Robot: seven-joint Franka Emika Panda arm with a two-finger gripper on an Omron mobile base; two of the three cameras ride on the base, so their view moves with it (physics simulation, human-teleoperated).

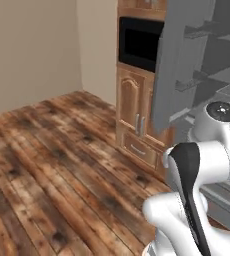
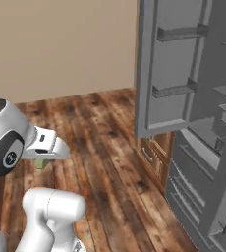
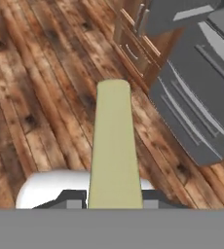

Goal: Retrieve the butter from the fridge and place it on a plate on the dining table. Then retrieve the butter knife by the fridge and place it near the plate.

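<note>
Nearest the hand camera is the butter (image 3: 113, 146), a pale yellow stick running up the middle of the hand view, pinched at its near end in the claw (image 3: 114, 198), whose jaws are clenched on it. In the right base view a small pale-green corner of the stick shows under the hand, low on the left. Below it lies only the plank floor (image 1: 52, 165), well apart from any worktop.

Further right stand the wooden cabinets (image 1: 137, 120) with the black microwave (image 1: 139, 44) above, then the fridge (image 2: 203, 128), one door (image 2: 164, 69) swung wide and its shelves bare as far as I can see.

The main risk, as I judge it, is the long stick levering out of the narrow grip when the base turns or jolts; it would drop to the floor. The open door also juts near the arm and could be clipped.

The fingertips are visible on either side of the butter. The fridge's right side is cut off.
</note>
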